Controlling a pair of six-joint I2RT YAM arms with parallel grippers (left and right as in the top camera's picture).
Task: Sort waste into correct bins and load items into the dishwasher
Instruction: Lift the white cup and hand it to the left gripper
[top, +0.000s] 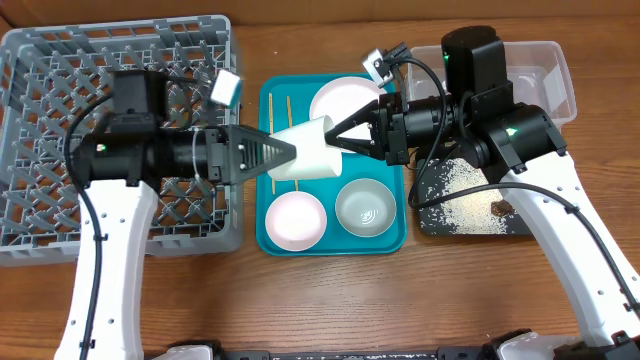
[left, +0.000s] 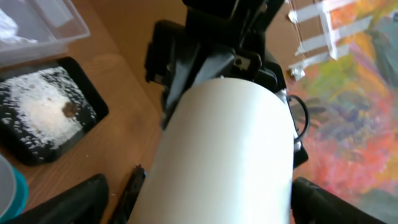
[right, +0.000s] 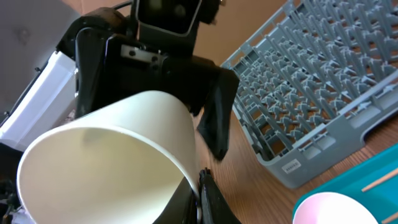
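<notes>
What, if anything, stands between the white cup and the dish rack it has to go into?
No loose object does. The white cup hangs over the teal tray, and only the left gripper and its arm lie between it and the dish rack. The right gripper is at the cup's rim.

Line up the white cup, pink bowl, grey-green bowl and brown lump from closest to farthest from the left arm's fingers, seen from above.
1. White cup, right there, above the teal tray.
2. Pink bowl, tray's near-left corner.
3. Grey-green bowl, tray's near-right corner.
4. Brown lump, far over on the right.
</notes>
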